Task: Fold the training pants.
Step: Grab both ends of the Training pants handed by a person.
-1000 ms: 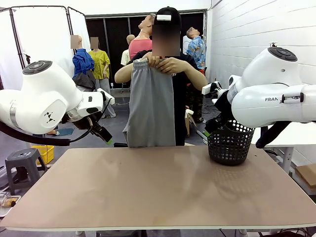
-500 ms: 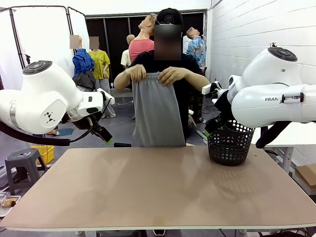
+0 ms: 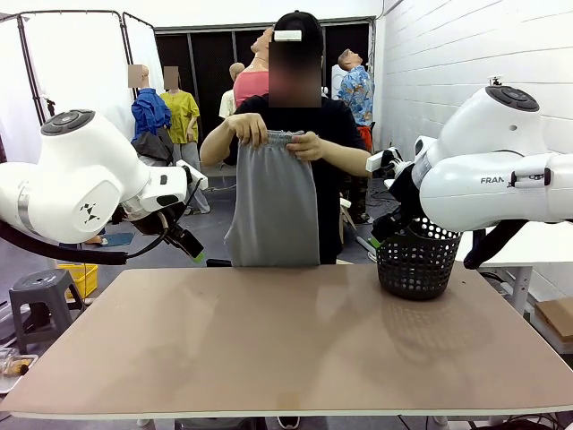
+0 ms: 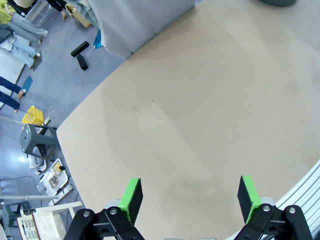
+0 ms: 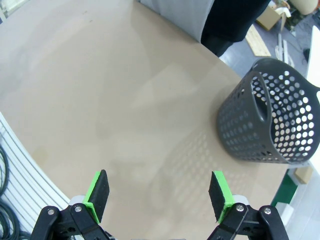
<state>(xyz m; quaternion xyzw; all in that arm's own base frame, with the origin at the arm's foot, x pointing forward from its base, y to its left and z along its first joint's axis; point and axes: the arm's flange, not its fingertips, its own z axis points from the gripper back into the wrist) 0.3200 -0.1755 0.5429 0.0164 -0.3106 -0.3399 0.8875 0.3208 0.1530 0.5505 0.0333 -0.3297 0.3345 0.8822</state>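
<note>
Tan and smooth, the wide flat-topped bench (image 3: 286,349) takes up most of the scene, with a white robot arm at either side of it. Beyond its far edge a person stands holding up the light grey soft jersey training pants (image 3: 273,210) by the gathered waistband, with the person's hands (image 3: 253,128) gripping it at the top corners. The cloth hangs straight down in front of the body. Its lower end reaches about the bench's far edge, and I cannot tell whether it touches the top. It hangs as one narrow panel, so it may already be doubled leg on leg, though the pictures do not settle that.

A dark grey perforated plastic basket (image 3: 417,262) stands upright on the far right part of the bench, well apart from the training pants. The left claw (image 4: 190,197) hangs above the bench's left side with its green pads wide apart and nothing between them. The right claw (image 5: 158,192) is likewise spread and bare, near the basket.

By my reading the robot's share of the folding has hardly begun. The training pants are not laid down and neither claw touches them. Laying them flat, folding and smoothing all remain.
</note>
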